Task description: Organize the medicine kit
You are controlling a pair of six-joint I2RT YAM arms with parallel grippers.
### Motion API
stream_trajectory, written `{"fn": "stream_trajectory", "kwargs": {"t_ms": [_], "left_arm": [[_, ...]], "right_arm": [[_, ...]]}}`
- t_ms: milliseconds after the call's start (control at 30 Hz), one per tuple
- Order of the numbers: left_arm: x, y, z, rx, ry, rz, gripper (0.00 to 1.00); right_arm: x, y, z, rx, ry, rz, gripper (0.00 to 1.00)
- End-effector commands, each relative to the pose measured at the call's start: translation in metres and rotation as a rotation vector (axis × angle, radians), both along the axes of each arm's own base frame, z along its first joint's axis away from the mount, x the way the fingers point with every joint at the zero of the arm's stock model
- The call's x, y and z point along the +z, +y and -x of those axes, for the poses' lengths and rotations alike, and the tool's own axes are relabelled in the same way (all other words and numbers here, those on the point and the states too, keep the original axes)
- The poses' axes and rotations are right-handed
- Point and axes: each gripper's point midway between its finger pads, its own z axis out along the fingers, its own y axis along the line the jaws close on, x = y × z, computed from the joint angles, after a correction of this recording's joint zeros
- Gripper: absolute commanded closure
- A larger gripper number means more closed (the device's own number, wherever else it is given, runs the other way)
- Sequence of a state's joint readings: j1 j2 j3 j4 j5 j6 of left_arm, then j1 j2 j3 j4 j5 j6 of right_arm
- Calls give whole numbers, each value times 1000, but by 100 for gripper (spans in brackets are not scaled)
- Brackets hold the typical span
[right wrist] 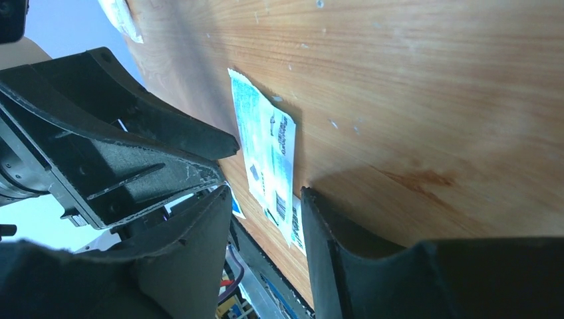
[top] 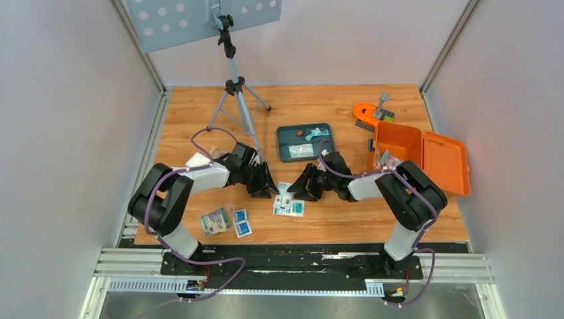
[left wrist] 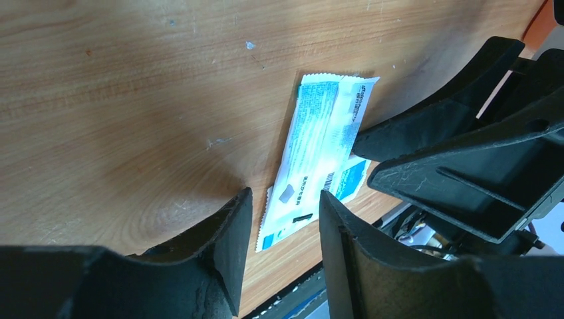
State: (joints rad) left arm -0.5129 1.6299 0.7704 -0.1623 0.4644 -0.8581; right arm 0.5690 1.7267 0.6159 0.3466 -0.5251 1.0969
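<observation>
White-and-blue sachets (left wrist: 319, 133) lie on the wooden desk (left wrist: 133, 100); left gripper (left wrist: 282, 199) and right gripper (right wrist: 266, 193) straddle them, jaws apart.

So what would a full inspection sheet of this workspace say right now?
Surface: wooden table, small marks and specks.
Job's things: orange medicine kit lying open at the right; white-and-blue sachets flat on the table between the arms.
Clutter: teal tray, small orange piece, more packets near the left arm's base.
Grippers: left tool and right tool both open, facing each other low over the sachets.
Cables: purple cables run along both arms.
Surroundings: tripod under a perforated panel; white walls.
</observation>
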Motion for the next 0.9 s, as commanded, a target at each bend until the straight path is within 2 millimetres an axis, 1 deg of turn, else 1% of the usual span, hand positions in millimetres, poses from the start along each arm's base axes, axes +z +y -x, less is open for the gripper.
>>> {"fn": "stream_trajectory", "kwargs": {"t_ms": [0,267,367,433,500,533,600,700,833,867], "left_arm": [[-7,0,-3,6,-14,-4,53],[-25,1,2,-5,22,-14,63],[-28,1,3,-8,29,-13,66],[-29,1,3,-8,31,-10,66],[-30,1,4,-9,34,-9,67],[-30,0,4,-10,33,-9,67],[-28,1,4,-11,29,-9,67],[-26,3,4,-13,25,-17,67],[-13,5,3,-25,-8,-31,66],[-6,6,2,-30,-29,-30,65]], "right_arm": [[9,18,-6,25,-30,-58,55],[8,25,-4,29,-11,-104,56],[7,28,-5,31,-8,-120,57],[6,30,-5,34,-2,-125,59],[6,33,-5,35,1,-137,64],[7,33,-6,34,0,-142,69],[7,32,-6,26,-2,-141,79],[8,29,-7,19,-11,-117,100],[22,22,-13,26,-85,-71,100],[26,19,-15,29,-107,-50,100]]}}
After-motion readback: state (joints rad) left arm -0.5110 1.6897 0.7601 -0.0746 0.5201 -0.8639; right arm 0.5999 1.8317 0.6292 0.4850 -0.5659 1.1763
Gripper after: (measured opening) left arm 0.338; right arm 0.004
